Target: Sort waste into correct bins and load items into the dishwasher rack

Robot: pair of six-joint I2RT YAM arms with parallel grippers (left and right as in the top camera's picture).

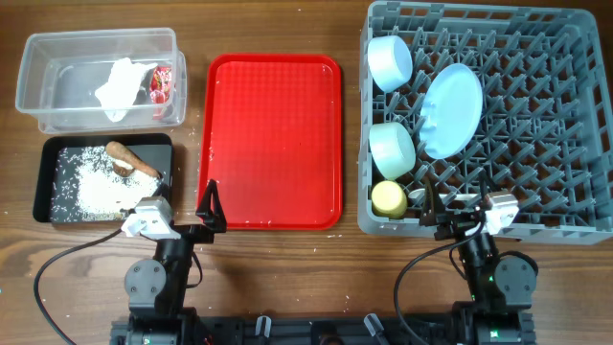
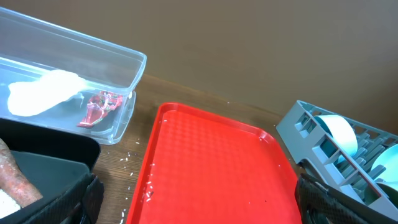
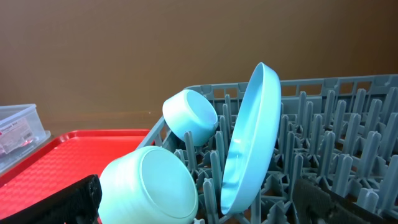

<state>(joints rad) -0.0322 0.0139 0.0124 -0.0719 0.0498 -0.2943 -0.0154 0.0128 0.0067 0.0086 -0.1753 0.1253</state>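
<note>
The clear tub (image 1: 38,72) at the back left holds the crumpled white napkin (image 1: 120,84) and the red-and-white wrapper (image 1: 161,82); both also show in the left wrist view, the napkin (image 2: 40,92) and the wrapper (image 2: 99,107). The black tray (image 1: 48,182) holds white rice (image 1: 96,187) and the brown scrap (image 1: 129,158). The grey rack (image 1: 556,144) holds the pale blue bowl (image 1: 389,60), the pale blue plate (image 1: 452,110) on edge, the mint-green bowl (image 1: 392,149) and the yellow cup (image 1: 388,198). A white bit beside the cup may be the spoon (image 1: 416,195). My left gripper (image 1: 184,209) and right gripper (image 1: 455,206) are open and empty at the front.
The flat red serving tray (image 1: 276,134) lies in the middle, with a few rice grains near its front left edge (image 2: 149,190). More loose grains lie on the wood between it and the black tray. The rack's right half has bare pegs.
</note>
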